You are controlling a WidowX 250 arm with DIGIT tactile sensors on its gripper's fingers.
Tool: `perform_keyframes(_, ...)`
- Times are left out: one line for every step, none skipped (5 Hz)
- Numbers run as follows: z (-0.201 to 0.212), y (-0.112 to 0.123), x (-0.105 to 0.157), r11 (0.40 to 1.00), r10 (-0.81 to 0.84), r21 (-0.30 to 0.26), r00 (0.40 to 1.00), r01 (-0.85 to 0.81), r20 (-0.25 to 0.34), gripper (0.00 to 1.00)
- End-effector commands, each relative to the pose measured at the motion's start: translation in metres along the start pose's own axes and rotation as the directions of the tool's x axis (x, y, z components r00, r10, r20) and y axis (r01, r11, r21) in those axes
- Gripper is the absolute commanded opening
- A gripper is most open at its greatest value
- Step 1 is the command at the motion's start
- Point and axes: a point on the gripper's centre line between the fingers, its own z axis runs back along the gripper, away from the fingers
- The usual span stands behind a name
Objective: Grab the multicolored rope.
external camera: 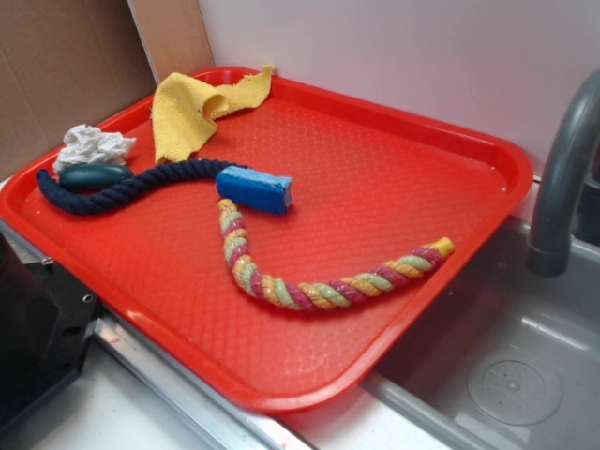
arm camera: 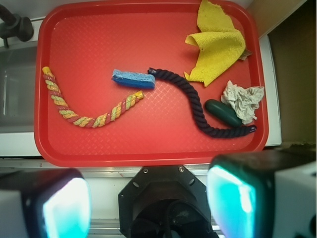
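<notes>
On the red tray (external camera: 450, 141), the multicolored rope (external camera: 319, 291) lies in a curve toward the front edge, 1 end just beside the blue sponge (external camera: 255, 188). Gripper (arm camera: 148, 198) hangs well above the tray in the wrist view, its 2 fingers (arm camera: 64, 206) spread apart with nothing between them. Navy rope (external camera: 131, 185) runs from the blue sponge toward the tray's edge, touching the dark green object (external camera: 94, 175). Yellow cloth (external camera: 192, 112) and crumpled paper (external camera: 94, 145) occupy the rear corner.
</notes>
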Motion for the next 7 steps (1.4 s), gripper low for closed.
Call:
perform_keyframes(0.0, 0.0, 0.0, 1.0, 0.0, 0.0, 1.0, 0.0, 0.0, 1.0)
perform_keyframes(-0.056, -0.05, 0.035, 0.969, -0.246, -0.027, 0.969, 0.247, 0.033, 1.0)
perform_keyframes(-0.099, -0.109, 0.05, 0.878, -0.473, -0.083, 0.881, 0.472, 0.012, 1.0)
perform_keyframes(-0.099, -0.109, 0.05, 0.878, -0.473, -0.083, 0.881, 0.472, 0.012, 1.0)
perform_keyframes(-0.099, -0.109, 0.05, 0.878, -0.473, -0.083, 0.881, 0.472, 0.012, 1.0)
perform_keyframes(-0.099, -0.109, 0.05, 0.878, -0.473, -0.083, 0.881, 0.472, 0.012, 1.0)
perform_keyframes(-0.133, -0.133, 0.05, 0.764, -0.643, -0.009, 0.763, 0.645, 0.059, 1.0)
